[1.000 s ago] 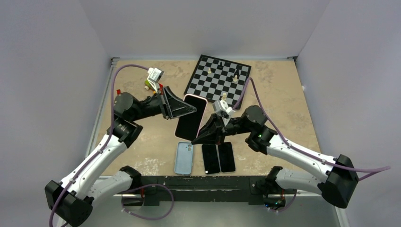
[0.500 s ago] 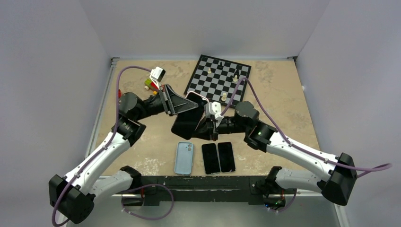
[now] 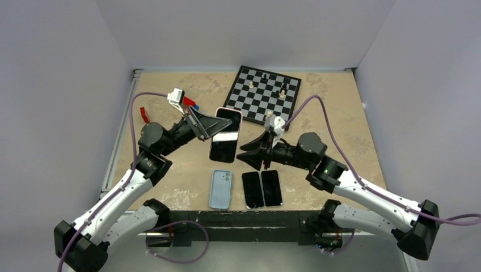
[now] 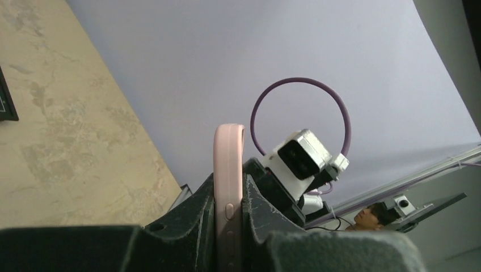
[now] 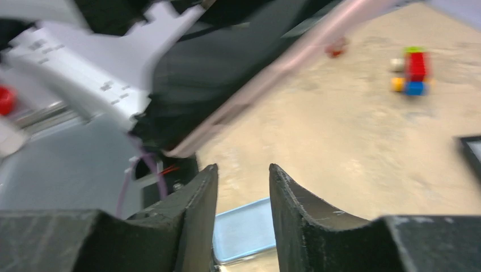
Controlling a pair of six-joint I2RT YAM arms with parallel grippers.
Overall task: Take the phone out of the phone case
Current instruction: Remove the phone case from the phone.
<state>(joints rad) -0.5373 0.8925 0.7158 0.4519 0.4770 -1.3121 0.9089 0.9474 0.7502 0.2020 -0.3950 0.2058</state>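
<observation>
I'm watching L gripper (image 3: 219,127) clamping phone (image 3: 225,143) in pink case (image 4: 228,164) above table (image 3: 340,124), R gripper (image 3: 248,154) hanging just beside, jaws partly apart, gripping nothing

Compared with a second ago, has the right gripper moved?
Yes. The right gripper has drawn back to the right: its tip hung beyond the blue case's right edge, and now hangs beyond the left black phone, clear of the pink-cased phone.

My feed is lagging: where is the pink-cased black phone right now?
Top view, mid-table: the pink-cased black phone is clamped in the left gripper, nearer than the checkered chessboard, left of the open right gripper.
</observation>
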